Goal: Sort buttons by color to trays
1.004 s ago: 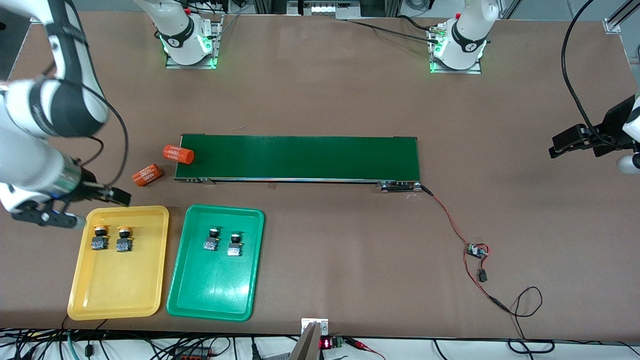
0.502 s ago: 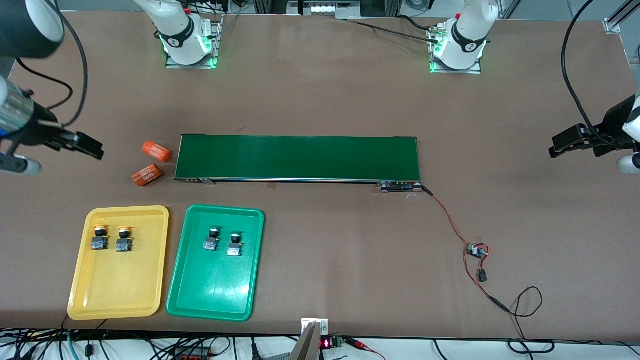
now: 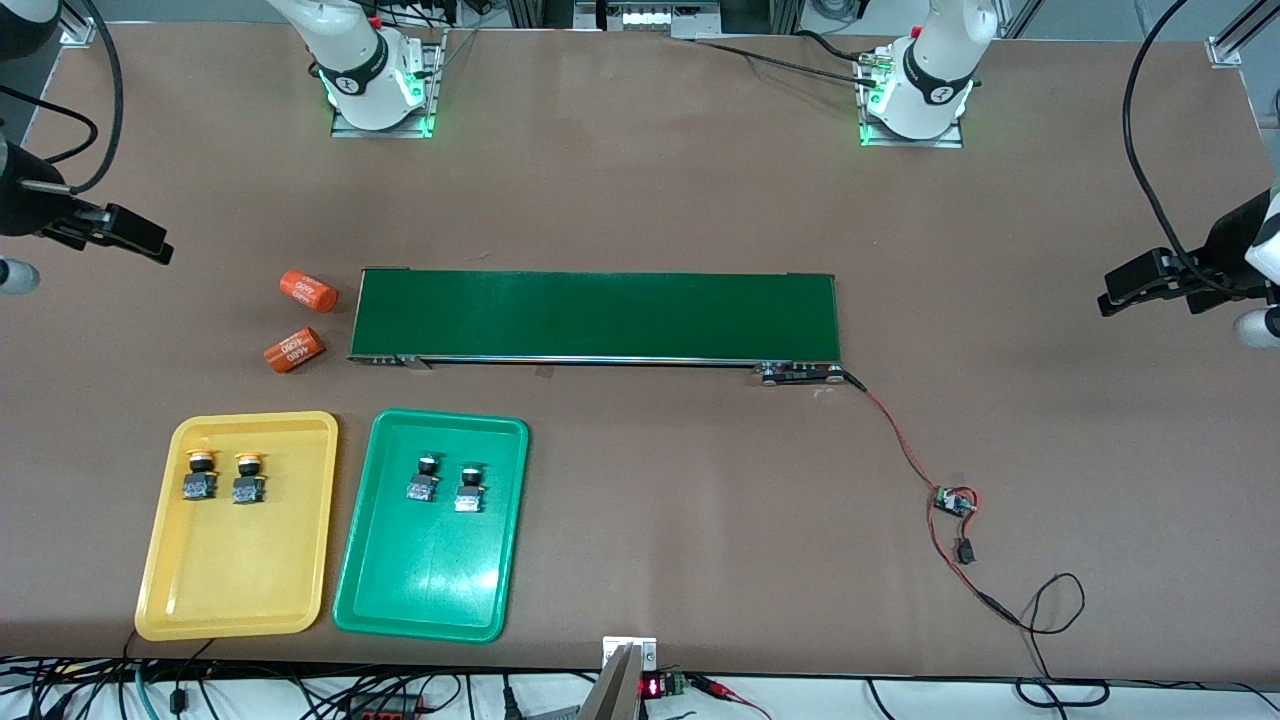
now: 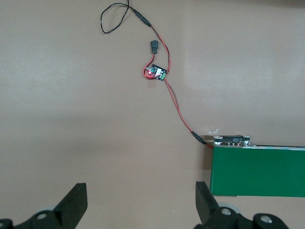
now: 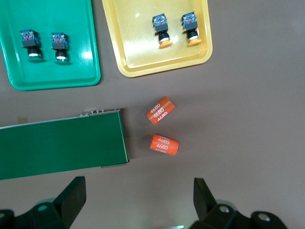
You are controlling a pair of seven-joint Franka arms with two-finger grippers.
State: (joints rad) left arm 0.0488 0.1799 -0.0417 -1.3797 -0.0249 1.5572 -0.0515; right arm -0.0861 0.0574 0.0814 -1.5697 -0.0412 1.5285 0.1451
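Two yellow-orange buttons (image 3: 200, 475) (image 3: 248, 478) stand side by side in the yellow tray (image 3: 235, 580). Two green buttons (image 3: 423, 478) (image 3: 469, 488) stand in the green tray (image 3: 425, 590) beside it. The right wrist view shows the yellow tray (image 5: 143, 57), the green tray (image 5: 52, 76) and both pairs of buttons (image 5: 163, 28) (image 5: 31, 43). My right gripper (image 3: 140, 240) (image 5: 138, 195) hangs open and empty over the table at the right arm's end. My left gripper (image 3: 1125, 285) (image 4: 141, 200) waits open and empty over the left arm's end.
A long dark-green conveyor belt (image 3: 595, 315) lies across the middle of the table. Two orange cylinders marked 4680 (image 3: 307, 291) (image 3: 295, 350) lie off its end toward the right arm. A red-and-black cable with a small circuit board (image 3: 952, 500) runs from the belt's other end.
My right arm has lifted away from the yellow tray, out toward its end of the table. One orange cylinder has rolled off the belt's end onto the table.
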